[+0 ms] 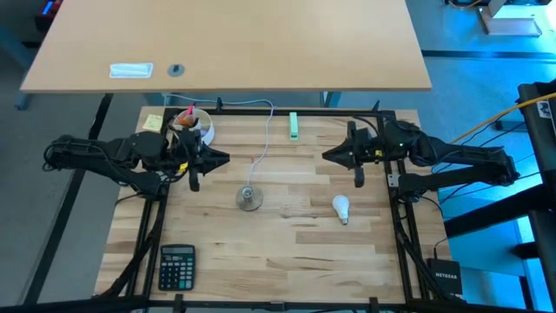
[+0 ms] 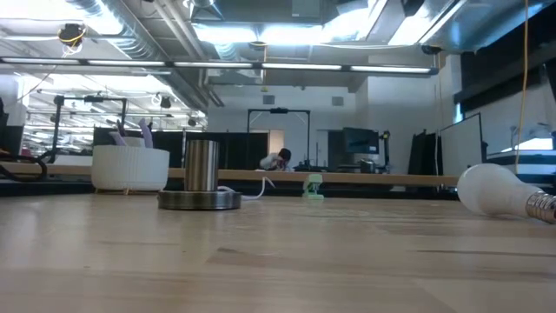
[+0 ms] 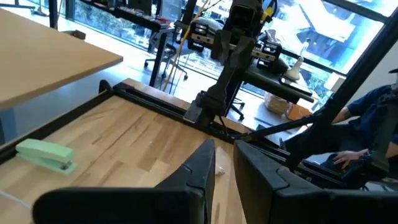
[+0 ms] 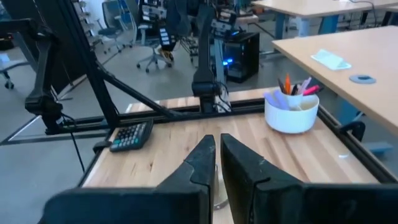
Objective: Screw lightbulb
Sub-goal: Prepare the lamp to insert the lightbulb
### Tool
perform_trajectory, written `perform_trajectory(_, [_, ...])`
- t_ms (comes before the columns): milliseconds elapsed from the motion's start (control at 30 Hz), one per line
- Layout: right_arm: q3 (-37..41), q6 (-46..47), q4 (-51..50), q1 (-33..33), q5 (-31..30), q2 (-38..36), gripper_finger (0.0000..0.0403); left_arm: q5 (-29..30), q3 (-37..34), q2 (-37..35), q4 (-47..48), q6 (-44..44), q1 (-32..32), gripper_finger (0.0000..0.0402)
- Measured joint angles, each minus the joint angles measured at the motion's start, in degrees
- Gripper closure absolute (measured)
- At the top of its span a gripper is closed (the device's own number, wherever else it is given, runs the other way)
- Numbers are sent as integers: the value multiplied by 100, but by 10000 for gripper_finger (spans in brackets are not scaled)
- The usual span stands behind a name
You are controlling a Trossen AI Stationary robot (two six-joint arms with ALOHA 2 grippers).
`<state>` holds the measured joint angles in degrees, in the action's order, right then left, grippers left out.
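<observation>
So the right gripper (image 1: 328,156) is hanging out at the right edge of the table with its fingers pressed together on nothing, pointing in toward the middle. The left gripper (image 1: 228,158) is mirroring it from the left side, fingers nearly together too and also empty, so both arms are basically parked facing each other.

Working outward from the right gripper: the lightbulb (image 1: 341,208) is lying on the wood on the near side of it, a bit back toward the arm's own side, near but clearly apart. It's on its side, not upright. In the high view the white globe end is pointing away from the front edge and the silvery screw base is pointing toward the front edge, so its long axis is running roughly front to back across the boards.

The grey socket base (image 1: 249,198) is sitting upright toward the middle of the table, between the two arms and slightly on the left arm's side, well apart from the bulb.

My read: the right arm is the nearer one to the bulb, the left is closer to the socket. Closing across the globe would mean opening up first and reaching down and back.
</observation>
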<state>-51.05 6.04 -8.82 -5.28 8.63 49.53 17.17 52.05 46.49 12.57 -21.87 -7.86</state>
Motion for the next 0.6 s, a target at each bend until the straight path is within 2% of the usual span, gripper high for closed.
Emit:
perform_trajectory(167, [0,-31,-2,2,1,-21,373,-112,0,92,283,-296,43,353])
perform_trajectory(233, [0,-31,-2,2,1,-21,373,-493,0,126,931,-440,44,353])
perform_trajectory(333, [0,-34,-8,1,1,-21,373,-922,-4,216,2479,-829,-64,353])
perform_trajectory(433, [0,-42,-29,0,0,-21,373,-795,-11,419,3527,-1174,-147,353])
perform_trajectory(600, [0,-47,-34,2,-1,-21,373,-602,-11,908,3657,-519,-267,342])
